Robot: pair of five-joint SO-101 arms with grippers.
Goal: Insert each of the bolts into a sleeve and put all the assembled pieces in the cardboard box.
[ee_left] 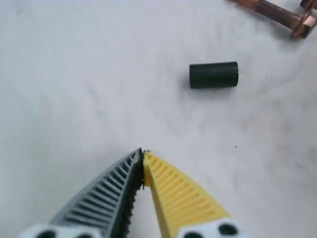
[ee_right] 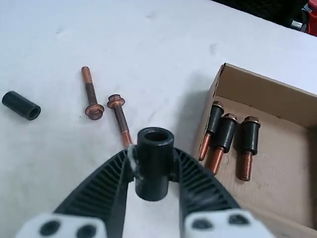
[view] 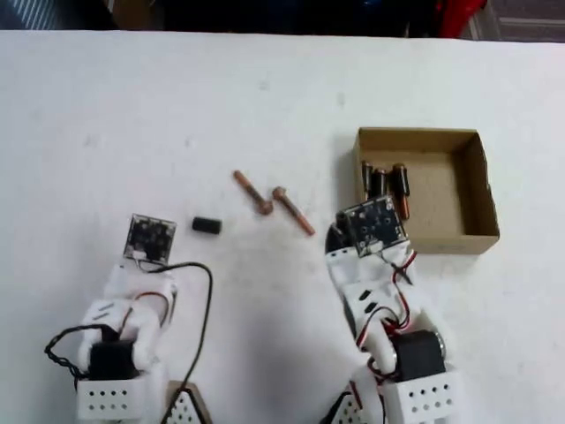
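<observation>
– Holding anything, the right gripper (ee_right: pixel 153 156)?
– Yes, it's pinched on a black sleeve (ee_right: pixel 154 173), upright with the bore facing up, just beside the cardboard box (ee_right: pixel 267 96).
– And the left gripper (ee_left: pixel 143 154)?
– Fingers pressed together on nothing, over the table (ee_left: pixel 59 74). A second sleeve (ee_left: pixel 213 75) lies on its side nearby.
– Bolts?
– Two loose bolts (ee_right: pixel 90 94) lie between that sleeve and the box, heads perhaps touching. Three assembled pieces (ee_right: pixel 225 136) lie inside the box.

You have two copper-coloured bolts (view: pixel 252 193) (view: pixel 293 210) flat mid-frame, a black cylindrical sleeve (view: pixel 207 225) on its side left of them, a second sleeve (ee_right: pixel 154 163) upright in the right gripper (ee_right: pixel 153 154), and three sleeved bolts (view: pixel 384 184) inside the cardboard box (view: pixel 446 190), centre-right.
</observation>
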